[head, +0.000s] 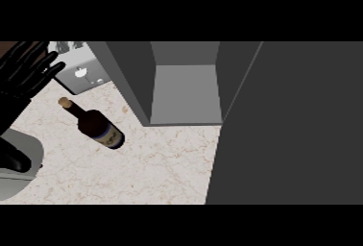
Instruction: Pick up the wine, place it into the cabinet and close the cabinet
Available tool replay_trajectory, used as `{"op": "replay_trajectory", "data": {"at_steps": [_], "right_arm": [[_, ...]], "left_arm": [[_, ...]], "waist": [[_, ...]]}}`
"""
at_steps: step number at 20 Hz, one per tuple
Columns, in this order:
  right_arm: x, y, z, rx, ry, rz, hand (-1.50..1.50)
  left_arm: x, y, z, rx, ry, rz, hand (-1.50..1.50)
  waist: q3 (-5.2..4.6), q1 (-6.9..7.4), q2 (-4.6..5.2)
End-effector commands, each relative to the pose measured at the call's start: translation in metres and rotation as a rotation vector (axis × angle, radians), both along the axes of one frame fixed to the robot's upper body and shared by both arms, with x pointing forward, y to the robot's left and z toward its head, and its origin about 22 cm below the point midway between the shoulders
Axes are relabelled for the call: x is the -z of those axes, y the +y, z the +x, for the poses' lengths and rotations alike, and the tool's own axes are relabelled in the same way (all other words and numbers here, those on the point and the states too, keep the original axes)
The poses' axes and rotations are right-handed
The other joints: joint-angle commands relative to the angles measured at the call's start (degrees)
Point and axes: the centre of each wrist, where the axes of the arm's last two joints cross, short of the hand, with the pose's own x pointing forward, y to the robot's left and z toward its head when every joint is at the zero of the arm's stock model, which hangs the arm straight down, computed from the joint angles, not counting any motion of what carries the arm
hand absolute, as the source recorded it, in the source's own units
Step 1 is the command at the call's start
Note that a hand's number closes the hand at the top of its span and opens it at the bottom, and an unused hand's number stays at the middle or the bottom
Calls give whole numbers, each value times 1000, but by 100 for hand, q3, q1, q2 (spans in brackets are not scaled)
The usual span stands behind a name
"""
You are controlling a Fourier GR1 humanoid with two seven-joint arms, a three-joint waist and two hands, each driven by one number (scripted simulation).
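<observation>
Counter (142,168): pale speckled stone, smooth, matt. Wine bottle (99,129): dark glossy glass, stopped with tan cork, a blue-banded paper label wrapped round it. Cabinet (184,91): flat matt grey panels. Left hand (25,65): matt black.

wine bottle (98,127) label unreadable; no legible text

Only one arm is seen, at the view's left side. A black hand (27,65) is shown near the upper left corner, made up of slim, glossy fingers with rounded segments on which faint grey highlights are caught. Below it, a black wrist section is in front of a pale grey object (18,163) with a smooth, rounded casing. A darker band, possibly a shadow, is seen across that casing. No cables, screws or markings can be made out.
</observation>
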Motion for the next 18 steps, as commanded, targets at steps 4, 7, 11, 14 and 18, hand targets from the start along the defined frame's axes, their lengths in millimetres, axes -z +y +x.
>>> {"op": "replay_trajectory", "data": {"at_steps": [4,7,11,14,18], "right_arm": [[-24,-14,-36,47,-97,25,-150],[-26,-17,-26,35,-102,-16,-150],[-30,-9,-38,41,-81,26,-150],[-32,-14,-45,32,-94,4,-150],[-30,-9,-38,39,-84,-4,-150]], "left_arm": [[46,-8,9,-27,12,14,-150],[69,8,6,-30,23,40,-150],[74,-2,6,-63,19,37,-150],[94,30,0,-88,42,52,-150],[109,43,-1,-94,51,80,-150]], "waist": [[0,-4,2],[0,36,13],[-3,17,-10],[-4,-22,-16],[-3,8,-7]]}}
